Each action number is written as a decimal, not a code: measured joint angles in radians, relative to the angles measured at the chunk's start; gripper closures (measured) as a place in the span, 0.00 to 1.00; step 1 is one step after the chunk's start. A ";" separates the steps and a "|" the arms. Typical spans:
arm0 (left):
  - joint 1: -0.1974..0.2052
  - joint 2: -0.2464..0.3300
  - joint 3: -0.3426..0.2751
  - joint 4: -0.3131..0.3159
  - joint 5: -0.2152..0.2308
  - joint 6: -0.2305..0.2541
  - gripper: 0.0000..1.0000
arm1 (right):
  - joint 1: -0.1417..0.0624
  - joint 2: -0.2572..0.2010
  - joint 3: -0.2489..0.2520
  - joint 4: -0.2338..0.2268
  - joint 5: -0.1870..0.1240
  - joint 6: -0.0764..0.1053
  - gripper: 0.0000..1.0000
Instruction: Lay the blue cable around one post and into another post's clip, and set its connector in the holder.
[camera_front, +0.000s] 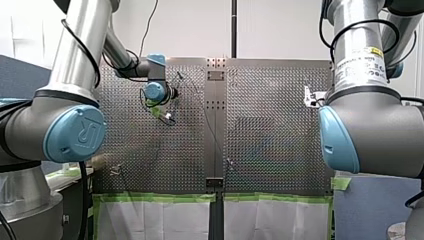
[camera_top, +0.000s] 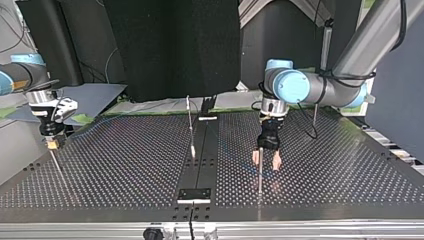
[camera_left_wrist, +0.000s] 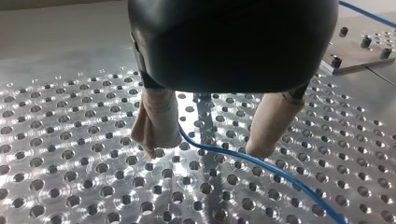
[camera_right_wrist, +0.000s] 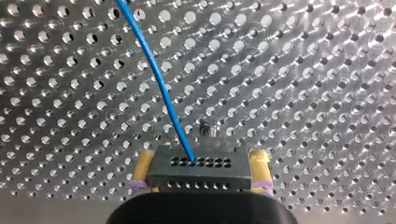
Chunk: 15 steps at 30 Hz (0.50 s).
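In the right wrist view my right gripper (camera_right_wrist: 201, 173) is shut on the black connector (camera_right_wrist: 196, 169), with a yellow pad (camera_right_wrist: 141, 171) against each of its sides. The blue cable (camera_right_wrist: 159, 79) leaves the connector and runs ahead over the perforated plate. In the top view my right gripper (camera_top: 51, 143) hangs low at the plate's left edge. My left gripper (camera_top: 266, 161) is open, its beige fingers (camera_left_wrist: 156, 119) behind a thin post (camera_top: 260, 172). The blue cable (camera_left_wrist: 261, 165) lies on the plate between those fingers.
A second thin post (camera_top: 190, 125) stands near the dark centre strip. A black block (camera_top: 195, 194) sits on that strip by the top view's near edge. Green tape (camera_front: 160, 198) lines the plate's edge in the front view.
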<state>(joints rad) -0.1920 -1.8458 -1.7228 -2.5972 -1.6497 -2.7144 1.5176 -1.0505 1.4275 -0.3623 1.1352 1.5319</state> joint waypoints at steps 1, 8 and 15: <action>0.000 0.000 0.000 0.000 0.000 0.000 0.00 | 0.000 0.000 0.000 -0.001 0.000 0.000 0.50; 0.000 0.000 0.000 0.000 0.000 0.002 0.00 | -0.002 0.000 0.000 -0.010 0.002 0.003 0.36; 0.000 0.000 0.000 0.000 0.000 0.002 0.00 | -0.003 0.001 0.000 -0.025 0.005 0.020 0.16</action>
<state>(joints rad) -0.1920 -1.8458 -1.7230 -2.5972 -1.6497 -2.7121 1.5150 -1.0495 1.4275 -0.3870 1.1402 1.5518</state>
